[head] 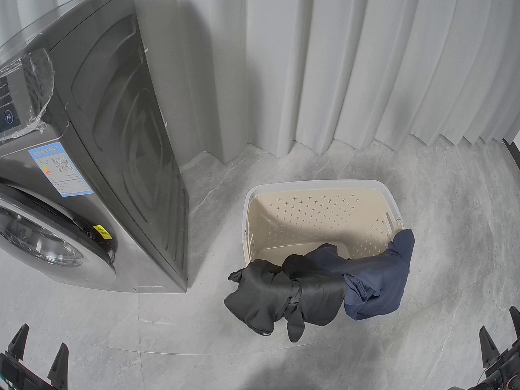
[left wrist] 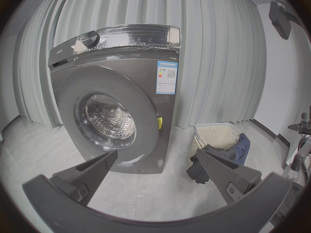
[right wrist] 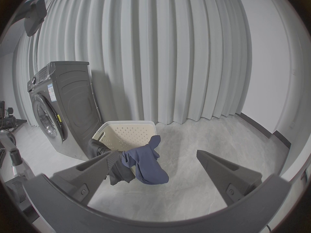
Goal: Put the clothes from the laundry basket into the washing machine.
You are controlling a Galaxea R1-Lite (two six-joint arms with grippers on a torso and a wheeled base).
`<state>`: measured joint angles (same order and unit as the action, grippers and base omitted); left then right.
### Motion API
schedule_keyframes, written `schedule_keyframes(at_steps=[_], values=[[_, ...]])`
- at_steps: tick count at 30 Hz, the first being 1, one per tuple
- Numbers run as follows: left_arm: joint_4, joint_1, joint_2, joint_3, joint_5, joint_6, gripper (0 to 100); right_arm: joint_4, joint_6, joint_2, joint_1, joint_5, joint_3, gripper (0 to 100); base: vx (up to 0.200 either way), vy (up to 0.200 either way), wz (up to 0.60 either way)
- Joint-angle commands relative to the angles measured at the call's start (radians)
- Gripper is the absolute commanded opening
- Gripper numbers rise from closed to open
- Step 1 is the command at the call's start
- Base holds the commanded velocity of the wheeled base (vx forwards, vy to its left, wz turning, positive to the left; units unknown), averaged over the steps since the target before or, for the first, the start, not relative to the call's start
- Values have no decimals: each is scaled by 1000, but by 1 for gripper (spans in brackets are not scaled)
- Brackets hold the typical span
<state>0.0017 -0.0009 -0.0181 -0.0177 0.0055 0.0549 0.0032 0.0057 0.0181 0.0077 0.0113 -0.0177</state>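
Note:
A cream laundry basket [head: 319, 186] stands on the floor right of the grey washing machine [head: 114, 136]. A black garment [head: 281, 296] and a navy garment [head: 374, 280] hang over the basket's near rim. The machine's round door [left wrist: 103, 120] faces me, and whether it is shut I cannot tell. My left gripper [head: 39, 348] is open at the lower left, well short of the machine. At the lower right, my right gripper [head: 501, 331] is open too, right of the basket [right wrist: 124, 135]. Both hold nothing.
White curtains [head: 336, 55] hang behind the basket and machine. Grey marble floor [head: 216, 326] lies bare between me, the machine and the basket. A dark skirting board [right wrist: 262, 128] runs along the wall on the right.

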Motion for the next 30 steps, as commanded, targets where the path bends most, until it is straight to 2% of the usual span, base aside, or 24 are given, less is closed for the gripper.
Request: schedule_keyframes(at_steps=[1, 11, 30], values=[[0, 1, 10, 16, 1, 0, 100, 0, 0, -18, 0, 1, 18, 100, -200, 0, 0], [0, 1, 10, 16, 1, 0, 100, 0, 0, -18, 0, 1, 18, 100, -20, 0, 0], [0, -1, 10, 16, 1, 0, 100, 0, 0, -18, 0, 1, 18, 100, 0, 200, 0]])
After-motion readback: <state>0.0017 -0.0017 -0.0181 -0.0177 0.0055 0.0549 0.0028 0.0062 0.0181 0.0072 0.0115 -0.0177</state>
